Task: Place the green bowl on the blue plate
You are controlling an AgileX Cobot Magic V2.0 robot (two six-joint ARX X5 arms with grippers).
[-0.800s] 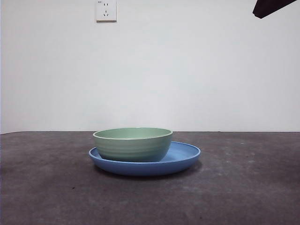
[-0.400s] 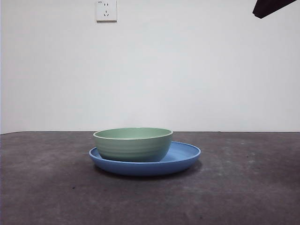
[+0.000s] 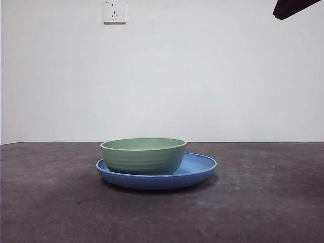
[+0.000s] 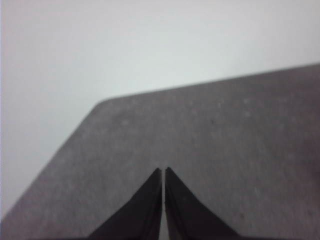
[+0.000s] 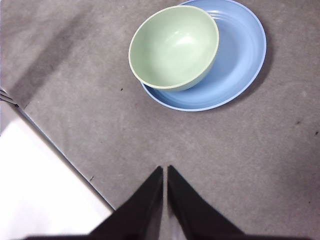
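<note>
The green bowl stands upright on the blue plate, off-centre toward the plate's left side in the front view. Nothing holds either one. My right gripper is shut and empty, raised well above the table and away from the plate; it shows only as a black tip at the front view's top right corner. My left gripper is shut and empty over bare table, with neither bowl nor plate in its view.
The dark grey table runs to a white wall with a socket. The right wrist view shows the table's edge near my right gripper, and the left wrist view shows a table corner.
</note>
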